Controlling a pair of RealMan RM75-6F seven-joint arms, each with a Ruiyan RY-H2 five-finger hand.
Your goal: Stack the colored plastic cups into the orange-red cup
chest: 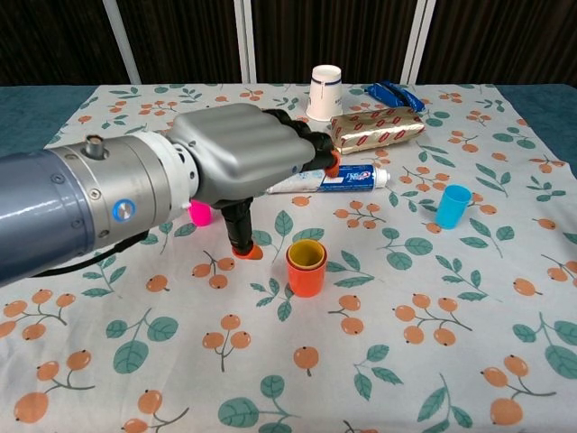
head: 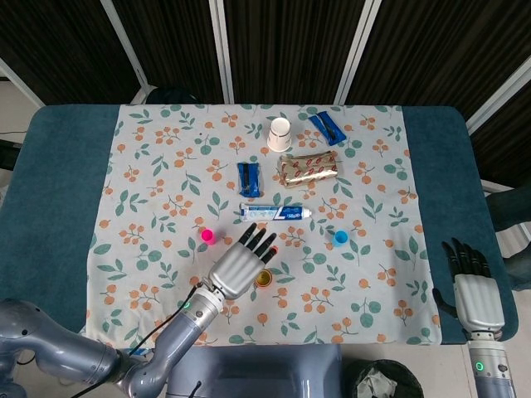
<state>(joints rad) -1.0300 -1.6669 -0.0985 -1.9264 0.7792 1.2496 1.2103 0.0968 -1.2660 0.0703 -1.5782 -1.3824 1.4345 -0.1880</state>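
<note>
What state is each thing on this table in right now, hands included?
orange-red cup: upright, yellow cup nested inside
yellow cup: seated in the stack, released
pink cup: loose, unstacked
blue cup: upright, loose, unstacked
white paper cup: upside down
toothpaste tube: lying flat
left hand: holds nothing
right hand: off the cloth, holds nothing

Toothpaste tube (head: 276,212) lies mid-cloth; above it a blue packet (head: 249,178) and gold-red wrapped pack (head: 309,168), then white paper cup (head: 279,134), second blue packet (head: 327,128).
</note>
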